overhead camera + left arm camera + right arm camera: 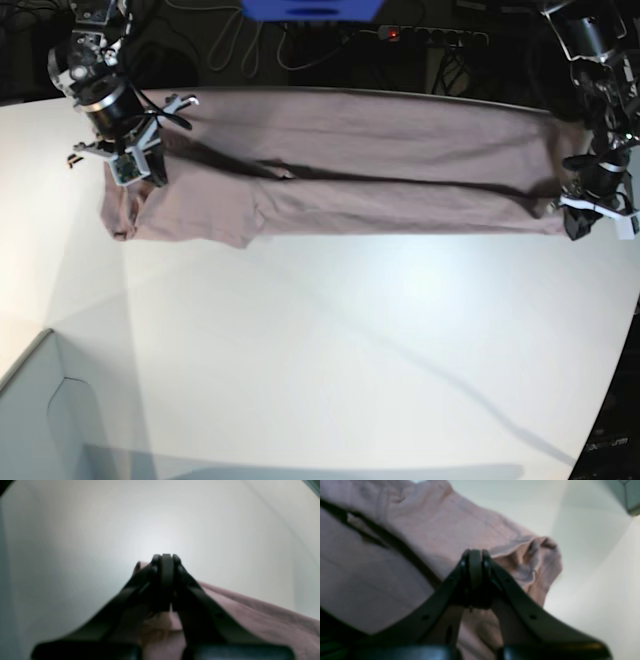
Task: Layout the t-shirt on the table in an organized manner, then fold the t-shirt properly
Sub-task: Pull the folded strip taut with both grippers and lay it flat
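Shirt: t-shirt (380,165) stretched in a long band across the far part of the table (330,350), doubled lengthwise so one long edge lies over the other
Left gripper: left gripper (166,560) pressed together, pinching a corner of the cloth at the base view's right end
Right gripper: right gripper (475,555) pressed together at the other end, beside a bunched sleeve (535,555); cloth under the jaws, though whether actually pinched hard to tell
Done: laid out and apparently given a first lengthwise fold
Left: likely tidying the rumpled sleeve end, then crosswise folds to bring the band into a compact rectangle
Other: pale grey box (45,415) at the near corner, well apart from the shirt
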Tool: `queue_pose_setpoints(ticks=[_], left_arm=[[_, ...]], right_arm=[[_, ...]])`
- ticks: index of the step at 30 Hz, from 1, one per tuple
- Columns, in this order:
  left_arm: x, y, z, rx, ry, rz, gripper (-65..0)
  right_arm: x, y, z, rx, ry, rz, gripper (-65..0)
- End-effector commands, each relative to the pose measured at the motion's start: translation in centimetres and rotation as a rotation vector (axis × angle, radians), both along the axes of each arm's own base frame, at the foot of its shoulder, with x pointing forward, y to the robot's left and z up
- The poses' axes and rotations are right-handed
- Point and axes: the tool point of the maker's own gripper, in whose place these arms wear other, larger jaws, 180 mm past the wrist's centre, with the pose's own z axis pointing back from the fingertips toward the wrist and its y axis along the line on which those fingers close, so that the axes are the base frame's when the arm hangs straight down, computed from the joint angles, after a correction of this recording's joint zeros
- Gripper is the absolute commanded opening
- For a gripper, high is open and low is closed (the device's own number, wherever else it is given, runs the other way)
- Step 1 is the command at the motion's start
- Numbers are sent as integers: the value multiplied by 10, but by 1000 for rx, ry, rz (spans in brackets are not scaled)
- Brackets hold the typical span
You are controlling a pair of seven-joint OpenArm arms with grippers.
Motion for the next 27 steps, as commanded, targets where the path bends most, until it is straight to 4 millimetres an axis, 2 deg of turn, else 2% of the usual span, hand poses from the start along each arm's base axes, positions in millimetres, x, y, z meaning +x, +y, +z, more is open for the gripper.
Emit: queue_pose_setpoints(ticks=[1,7,13,19,27], left_arm=[[7,10,13,16,-42,8,-650],[11,18,12,13,-37,18,-650],[11,15,10,11,-32,16,-650],[7,14,6,6,-19,14,-650],[-7,18,-2,14,12,16,-650]], right_arm=[[4,2,8,22,-40,16,-650],[-5,-12,-10,47,-11,-29,-650],[-9,-32,-12,54,-33,-85,-650],[-15,-31,-24,74,-1,-94,-650],[-7,-31,-22,72,-12,-95,-650]])
